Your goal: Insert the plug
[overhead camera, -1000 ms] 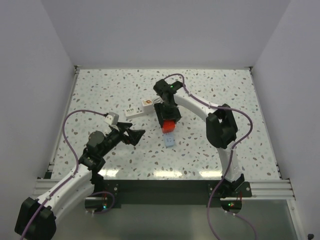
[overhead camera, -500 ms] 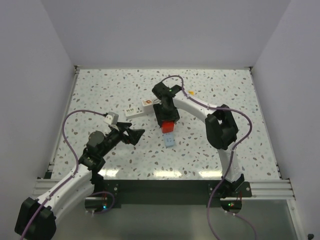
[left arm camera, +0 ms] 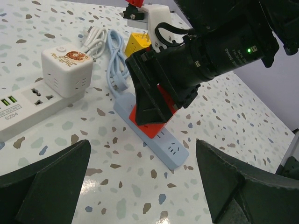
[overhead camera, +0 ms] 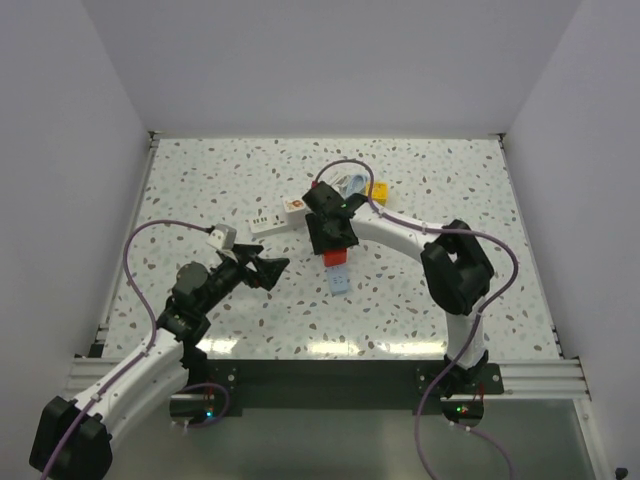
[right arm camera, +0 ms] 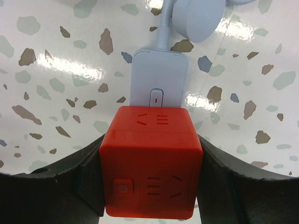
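The right pincer (overhead camera: 337,248) is clamped on the red cube plug (right arm camera: 152,161), one black finger pressed against each side of it. The plug sits directly over the light blue power strip (left arm camera: 161,144), at the end where the strip's small switch and its cable are. From the left wrist view the plug looks tilted, with its lower edge on or just above the strip's top face. Whether its prongs are in a socket cannot be told. The other end of the strip, with its socket holes, shows bare beyond the plug.

The left pincer (left arm camera: 145,186) hangs off to the left of the strip, near it but not touching, its jaws spread wide and holding nothing.

Beyond the strip on its far-left side lies a white power strip (overhead camera: 268,222) on the speckled desk (overhead camera: 200,180), with a white cube socket (left arm camera: 65,70) bearing an orange mark at its end nearer the blue strip. A pale blue cable (left arm camera: 114,65) runs away from the blue strip's switch end, and a yellow cube (left arm camera: 138,44) lies just past it.
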{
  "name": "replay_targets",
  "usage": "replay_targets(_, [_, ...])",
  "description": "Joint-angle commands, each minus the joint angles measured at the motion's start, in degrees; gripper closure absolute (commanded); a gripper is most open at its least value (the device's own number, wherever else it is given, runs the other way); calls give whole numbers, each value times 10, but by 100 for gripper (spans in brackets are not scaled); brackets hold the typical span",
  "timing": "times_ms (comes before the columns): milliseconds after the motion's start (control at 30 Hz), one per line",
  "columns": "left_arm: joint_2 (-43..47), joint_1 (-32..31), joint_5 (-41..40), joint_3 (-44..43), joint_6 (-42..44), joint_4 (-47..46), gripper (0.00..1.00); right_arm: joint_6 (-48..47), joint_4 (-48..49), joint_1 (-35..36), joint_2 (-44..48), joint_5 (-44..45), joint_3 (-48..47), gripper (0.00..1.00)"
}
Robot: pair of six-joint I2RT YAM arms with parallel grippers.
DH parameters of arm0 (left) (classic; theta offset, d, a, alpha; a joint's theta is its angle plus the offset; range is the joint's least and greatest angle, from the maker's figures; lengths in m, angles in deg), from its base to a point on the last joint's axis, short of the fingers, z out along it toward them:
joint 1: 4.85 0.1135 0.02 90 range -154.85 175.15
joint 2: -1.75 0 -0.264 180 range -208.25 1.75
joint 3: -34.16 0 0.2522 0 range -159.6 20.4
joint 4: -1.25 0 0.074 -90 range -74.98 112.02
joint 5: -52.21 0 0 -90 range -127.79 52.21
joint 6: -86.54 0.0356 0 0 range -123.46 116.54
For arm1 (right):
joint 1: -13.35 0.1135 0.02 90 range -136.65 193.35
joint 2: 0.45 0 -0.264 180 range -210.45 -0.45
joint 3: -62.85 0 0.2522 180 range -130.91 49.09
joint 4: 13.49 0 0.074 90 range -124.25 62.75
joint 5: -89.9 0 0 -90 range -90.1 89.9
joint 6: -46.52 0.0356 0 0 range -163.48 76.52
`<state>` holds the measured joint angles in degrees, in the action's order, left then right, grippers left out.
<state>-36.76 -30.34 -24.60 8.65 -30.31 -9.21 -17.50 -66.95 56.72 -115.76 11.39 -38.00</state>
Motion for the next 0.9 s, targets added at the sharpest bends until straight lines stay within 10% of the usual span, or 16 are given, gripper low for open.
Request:
replay_targets(0, [9, 4, -7, -1, 8, 5, 0, -53, 147, 12, -94, 50, 86, 100])
replay_targets(867, [23, 4, -15, -2, 8, 19, 0, 30, 292, 55, 3, 22, 316, 100])
